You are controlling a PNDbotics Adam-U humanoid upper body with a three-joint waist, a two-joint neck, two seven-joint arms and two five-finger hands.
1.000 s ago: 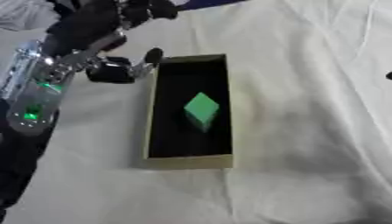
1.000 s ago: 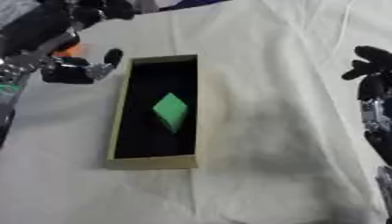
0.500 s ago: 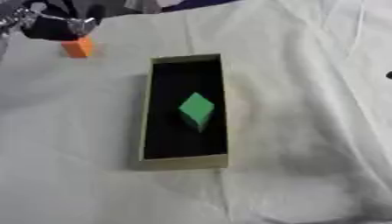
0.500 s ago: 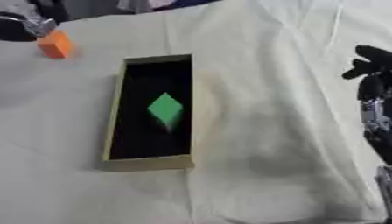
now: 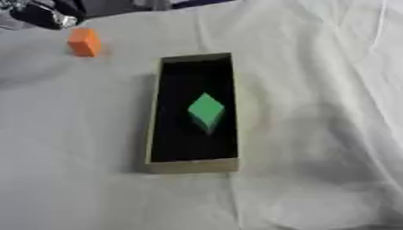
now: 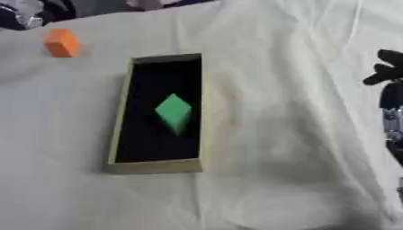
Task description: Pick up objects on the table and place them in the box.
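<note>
A long tan box with a black inside lies in the middle of the white cloth. A green block rests inside it, lying flat and turned at an angle. An orange block sits on the cloth beyond the box's far left corner, with nothing touching it. My left hand shows blurred in the top left corner, just above and left of the orange block and apart from it. My right hand stands at the right edge in the right eye view, fingers up and relaxed, holding nothing, well away from the box.
The wrinkled white cloth covers the whole table. Dark shapes line the far edge at the top.
My left hand has pulled back from beside the box's far left corner to the top left corner. The orange block now lies uncovered on the cloth. The right hand has stayed put.
</note>
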